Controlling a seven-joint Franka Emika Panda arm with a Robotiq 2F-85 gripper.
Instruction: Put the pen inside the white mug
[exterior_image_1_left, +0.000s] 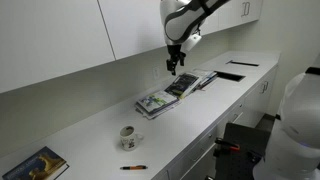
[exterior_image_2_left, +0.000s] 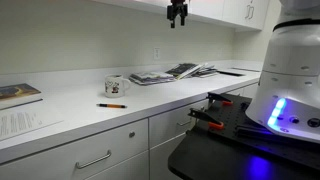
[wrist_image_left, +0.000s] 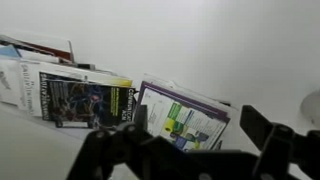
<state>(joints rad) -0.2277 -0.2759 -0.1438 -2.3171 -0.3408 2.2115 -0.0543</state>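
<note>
The pen is a thin orange-red stick lying flat near the counter's front edge; it also shows in an exterior view. The white mug stands upright just behind it, with a dark print on its side, and shows in both exterior views. My gripper hangs high above the row of books, well away from mug and pen; it is near the top edge in an exterior view. In the wrist view its fingers are spread apart with nothing between them. The pen is out of the wrist view; the mug partly shows at its right edge.
A row of books and magazines lies on the white counter below the gripper, also in the wrist view. Another book lies at the counter's end. Wall cabinets hang above. A white robot base stands beside the counter.
</note>
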